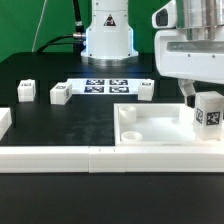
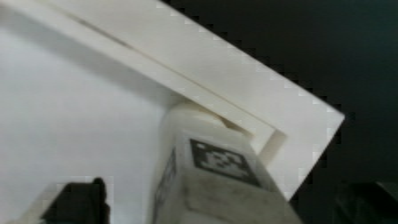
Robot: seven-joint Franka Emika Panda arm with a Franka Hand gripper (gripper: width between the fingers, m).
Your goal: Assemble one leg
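Note:
My gripper (image 1: 202,100) is open around a leg (image 1: 209,113), a small white block with a black-and-white tag. The leg stands upright in the far right corner of the large white tray (image 1: 150,131). In the wrist view the leg (image 2: 217,158) stands between my dark fingers (image 2: 75,202), with its lower end at the inner corner of the tray's raised rim (image 2: 240,85). The leg rests on the tray. Three more legs lie on the black table: two on the exterior view's left (image 1: 25,91) (image 1: 60,94) and one behind the tray (image 1: 145,90).
The marker board (image 1: 105,86) lies at the back in front of the arm's base. A long white border rail (image 1: 60,158) runs along the front edge. A white block (image 1: 5,124) stands at the exterior view's far left.

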